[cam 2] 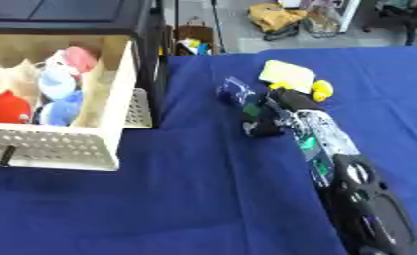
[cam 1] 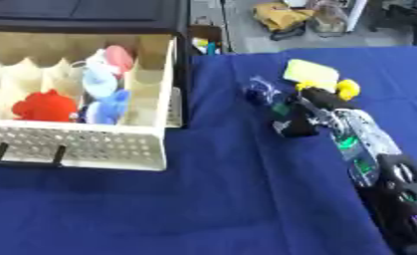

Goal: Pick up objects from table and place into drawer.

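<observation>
A dark blue cloth covers the desk [cam 1: 229, 199], and on it, a little toward the far edge and right of the middle, lies a small blue pouch-like thing [cam 2: 236, 92] with pale markings that may be print; I cannot read any of it. It looks soft and crumpled, darker than the cloth under it. The right hand [cam 1: 303, 117] reaches in from the near right corner, black with a silver and green-lit forearm, and its fingers [cam 2: 262, 124] curl downward just beside that blue thing, at its near side; whether they actually pinch it I cannot tell from here. Just beyond the hand sit a pale yellow flat sponge-like block [cam 1: 312, 72] and a small bright yellow object [cam 1: 347, 88], close together near the far edge. At the desk's left side stands the open drawer [cam 1: 116, 144], a cream tray with perforated front wall and scalloped dividers, pulled out from a black cabinet [cam 1: 81, 15]. Inside it lie a red lumpy thing [cam 1: 44, 106] in a left compartment and, in the compartment to its right, a pink piece [cam 1: 119, 57] above light blue ones [cam 1: 103, 94]. No labels or brand marks are legible anywhere.
</observation>
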Robot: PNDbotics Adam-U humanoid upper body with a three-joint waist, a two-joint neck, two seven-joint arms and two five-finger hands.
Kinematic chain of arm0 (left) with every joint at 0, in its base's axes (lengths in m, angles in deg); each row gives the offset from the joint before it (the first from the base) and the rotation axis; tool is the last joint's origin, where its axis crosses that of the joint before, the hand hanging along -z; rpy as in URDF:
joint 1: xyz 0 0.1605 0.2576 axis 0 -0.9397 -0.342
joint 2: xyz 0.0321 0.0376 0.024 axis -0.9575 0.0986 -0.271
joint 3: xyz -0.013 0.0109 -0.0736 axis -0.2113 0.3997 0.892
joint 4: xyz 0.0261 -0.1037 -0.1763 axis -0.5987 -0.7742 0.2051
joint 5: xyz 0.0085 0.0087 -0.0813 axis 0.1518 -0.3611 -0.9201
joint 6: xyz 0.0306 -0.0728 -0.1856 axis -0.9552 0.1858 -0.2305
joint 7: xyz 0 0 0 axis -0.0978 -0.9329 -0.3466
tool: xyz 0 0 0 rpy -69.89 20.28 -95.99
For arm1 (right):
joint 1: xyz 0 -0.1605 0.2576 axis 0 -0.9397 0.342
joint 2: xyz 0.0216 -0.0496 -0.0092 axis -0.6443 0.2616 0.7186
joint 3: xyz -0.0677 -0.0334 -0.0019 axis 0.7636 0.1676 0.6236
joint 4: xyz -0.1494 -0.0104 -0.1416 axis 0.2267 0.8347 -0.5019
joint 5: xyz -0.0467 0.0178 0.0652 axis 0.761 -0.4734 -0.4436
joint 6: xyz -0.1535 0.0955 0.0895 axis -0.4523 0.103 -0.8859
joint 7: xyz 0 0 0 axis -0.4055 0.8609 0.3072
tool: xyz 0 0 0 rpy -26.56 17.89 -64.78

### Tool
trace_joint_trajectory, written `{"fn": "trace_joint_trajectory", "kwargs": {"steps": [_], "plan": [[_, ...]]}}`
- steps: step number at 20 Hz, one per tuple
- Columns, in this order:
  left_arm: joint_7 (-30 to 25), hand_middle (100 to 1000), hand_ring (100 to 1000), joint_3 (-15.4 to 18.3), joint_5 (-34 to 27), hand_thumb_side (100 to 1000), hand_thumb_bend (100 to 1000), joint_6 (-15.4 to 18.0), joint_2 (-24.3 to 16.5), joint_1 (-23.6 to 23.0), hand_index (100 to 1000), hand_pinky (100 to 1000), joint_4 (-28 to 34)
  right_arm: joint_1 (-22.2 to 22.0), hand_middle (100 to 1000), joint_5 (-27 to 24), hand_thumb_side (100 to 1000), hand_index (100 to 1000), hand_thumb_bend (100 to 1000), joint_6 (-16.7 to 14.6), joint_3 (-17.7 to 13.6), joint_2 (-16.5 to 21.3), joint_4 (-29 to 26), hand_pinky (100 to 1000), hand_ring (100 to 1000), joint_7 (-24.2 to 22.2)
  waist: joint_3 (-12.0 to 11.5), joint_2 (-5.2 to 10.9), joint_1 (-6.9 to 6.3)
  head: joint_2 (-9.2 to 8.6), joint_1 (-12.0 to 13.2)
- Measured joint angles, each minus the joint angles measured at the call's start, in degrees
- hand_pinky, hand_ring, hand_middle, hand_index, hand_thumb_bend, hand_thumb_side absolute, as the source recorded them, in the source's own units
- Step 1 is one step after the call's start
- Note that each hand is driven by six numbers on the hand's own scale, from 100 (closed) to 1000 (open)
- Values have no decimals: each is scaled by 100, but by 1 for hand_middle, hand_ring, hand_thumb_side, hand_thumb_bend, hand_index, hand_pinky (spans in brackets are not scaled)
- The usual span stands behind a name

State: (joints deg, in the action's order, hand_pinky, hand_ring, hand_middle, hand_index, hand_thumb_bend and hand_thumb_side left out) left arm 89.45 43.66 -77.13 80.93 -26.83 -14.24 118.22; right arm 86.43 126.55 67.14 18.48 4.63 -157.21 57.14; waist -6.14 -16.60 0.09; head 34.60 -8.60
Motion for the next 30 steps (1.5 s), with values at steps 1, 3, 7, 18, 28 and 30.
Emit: {"fn": "trace_joint_trajectory", "kwargs": {"steps": [1,3,7,18,28,30], "plan": [[0,806,649,0,0,1000,304,0,0,0,863,654,0,0,278,-5,533,625,188,4,-1,1,-36,580,761,17,2,0,0,0,0],[0,806,649,0,0,1000,304,0,0,0,863,654,0,0,271,-23,534,620,182,9,-1,3,-124,575,759,50,8,0,0,0,0],[0,806,649,0,0,1000,304,0,0,0,863,654,0,0,271,-59,534,620,182,16,-1,16,-332,575,759,80,11,0,0,0,0],[1,806,650,0,-2,1000,303,-1,-6,-3,863,654,0,252,243,-671,549,603,146,-220,96,437,-1423,547,753,203,31,56,39,0,3],[-5,807,651,-2,-30,1000,304,-5,-13,-47,863,654,0,1302,251,-1523,545,602,158,-222,555,690,-2519,546,750,-174,-35,122,71,8,-33],[-10,807,651,-3,-35,1000,304,-9,-13,-53,863,654,0,1512,250,-1691,545,599,158,-182,616,649,-2552,545,750,-261,-64,124,71,11,-53]]}}
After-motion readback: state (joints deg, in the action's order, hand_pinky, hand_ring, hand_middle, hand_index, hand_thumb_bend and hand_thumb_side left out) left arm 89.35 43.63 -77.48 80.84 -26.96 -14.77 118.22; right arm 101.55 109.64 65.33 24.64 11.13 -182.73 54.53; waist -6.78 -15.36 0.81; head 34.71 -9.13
